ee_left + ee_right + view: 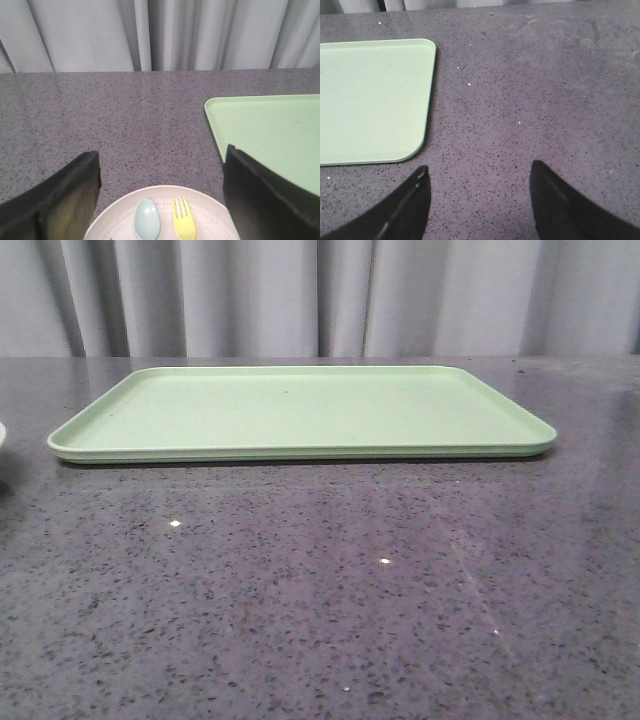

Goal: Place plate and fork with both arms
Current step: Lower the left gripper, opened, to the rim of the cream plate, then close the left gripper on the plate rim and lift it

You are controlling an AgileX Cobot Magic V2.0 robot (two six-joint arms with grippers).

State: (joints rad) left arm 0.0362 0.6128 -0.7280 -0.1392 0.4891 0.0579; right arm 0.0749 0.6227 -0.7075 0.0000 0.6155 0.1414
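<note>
The shallow round cream plate (160, 212) lay directly between the left tool's (161, 200) wide-spread black fingers (75, 195), apparently untouched, though its near half was out of view. On it, side by side, rested the small yellow plastic fork (183, 220) and a light blue plastic spoon (147, 220). The flat light-green rectangular tray (300, 412) sat just beyond, between both tools. The right tool (477, 200) hung wide open over bare speckled grey tabletop (530, 100).
</note>
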